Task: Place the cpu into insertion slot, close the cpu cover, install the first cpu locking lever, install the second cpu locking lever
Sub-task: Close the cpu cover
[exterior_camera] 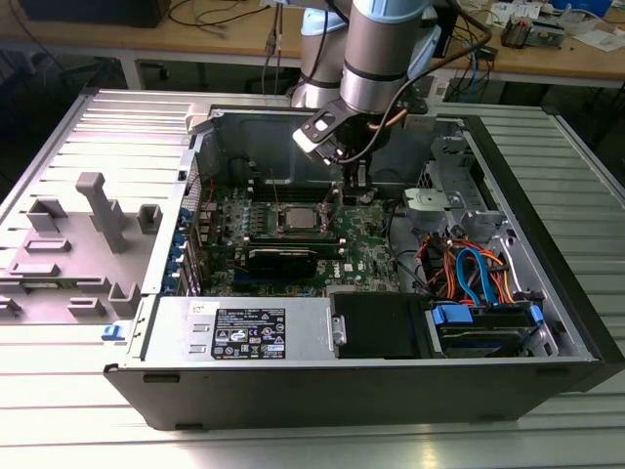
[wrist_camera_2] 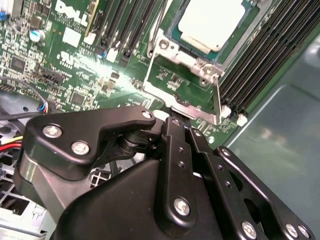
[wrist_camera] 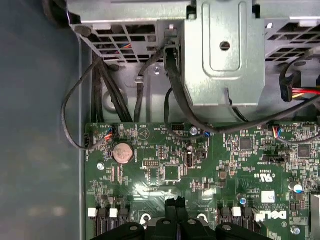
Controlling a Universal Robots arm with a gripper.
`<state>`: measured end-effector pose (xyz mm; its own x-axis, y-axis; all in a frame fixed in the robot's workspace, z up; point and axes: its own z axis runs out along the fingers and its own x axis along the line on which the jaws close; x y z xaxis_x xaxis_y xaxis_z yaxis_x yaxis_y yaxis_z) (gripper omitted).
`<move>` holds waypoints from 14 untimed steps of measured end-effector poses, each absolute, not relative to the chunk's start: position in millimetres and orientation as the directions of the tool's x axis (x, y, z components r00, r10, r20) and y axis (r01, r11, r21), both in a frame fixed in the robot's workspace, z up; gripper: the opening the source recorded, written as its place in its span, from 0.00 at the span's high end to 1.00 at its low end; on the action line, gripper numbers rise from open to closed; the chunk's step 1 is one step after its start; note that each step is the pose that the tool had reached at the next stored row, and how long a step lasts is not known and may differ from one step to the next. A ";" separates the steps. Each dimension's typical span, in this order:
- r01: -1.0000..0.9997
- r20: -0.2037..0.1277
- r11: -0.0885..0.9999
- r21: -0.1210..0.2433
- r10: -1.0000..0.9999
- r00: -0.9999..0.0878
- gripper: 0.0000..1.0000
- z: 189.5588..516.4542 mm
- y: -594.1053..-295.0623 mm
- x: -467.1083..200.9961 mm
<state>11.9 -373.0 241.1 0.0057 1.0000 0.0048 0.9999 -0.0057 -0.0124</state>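
The cpu [wrist_camera_2: 212, 22] sits in its socket near the middle of the motherboard [wrist_camera: 210, 170], inside the open computer case [exterior_camera: 244, 337] on the ribbed metal worktop [exterior_camera: 59, 391]. The silver cpu cover [wrist_camera_2: 192, 60] stands open beside the chip's shiny top. The gripper [wrist_camera_2: 172, 117] hangs low over the board just beside the socket's edge. Its jaws are pressed together, and nothing is between them.
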 end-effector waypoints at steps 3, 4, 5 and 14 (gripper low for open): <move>1.000 0.005 -0.005 -0.012 1.000 0.005 0.89 241.1 -373.0 7.1; 1.000 0.005 -0.005 -0.012 1.000 0.005 0.89 241.1 -373.0 5.3; 1.000 0.005 -0.005 -0.012 1.000 0.005 0.89 241.1 -373.0 4.1; 1.000 0.005 -0.003 -0.012 1.000 0.003 0.89 241.0 -373.0 -8.5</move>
<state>-8.5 -373.0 241.0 0.0031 1.0000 0.0052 0.9999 -0.0030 -0.0124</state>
